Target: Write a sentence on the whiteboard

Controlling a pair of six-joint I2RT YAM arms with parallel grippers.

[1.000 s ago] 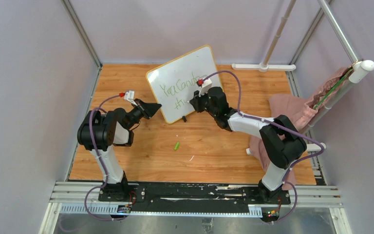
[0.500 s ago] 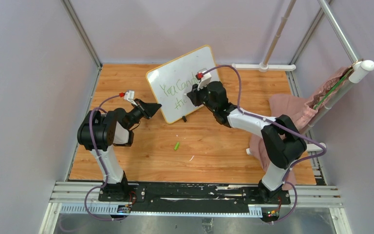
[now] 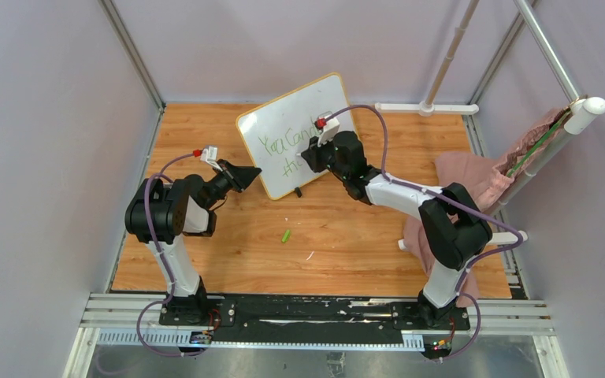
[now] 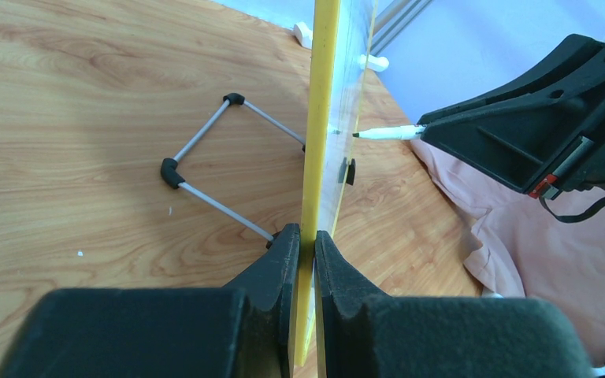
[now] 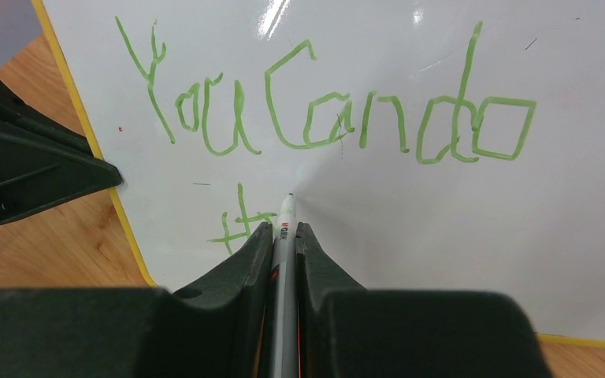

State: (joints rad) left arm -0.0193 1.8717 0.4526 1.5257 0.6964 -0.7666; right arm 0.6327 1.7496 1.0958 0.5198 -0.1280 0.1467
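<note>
So the right gripper (image 5: pixel 283 230) is clamped tight on a white marker (image 5: pixel 284 220), whose tip sits right at the whiteboard (image 5: pixel 441 220), just right of the second line. The left gripper (image 4: pixel 301 239) is pinched shut on the board's yellow left edge. The sentence (image 5: pixel 323 110) reads "You Can do" in green, with "th" below. The board stands at the far middle of the wooden table (image 3: pixel 347 236), with a pink cloth (image 3: pixel 461 177) off to the right.
</note>
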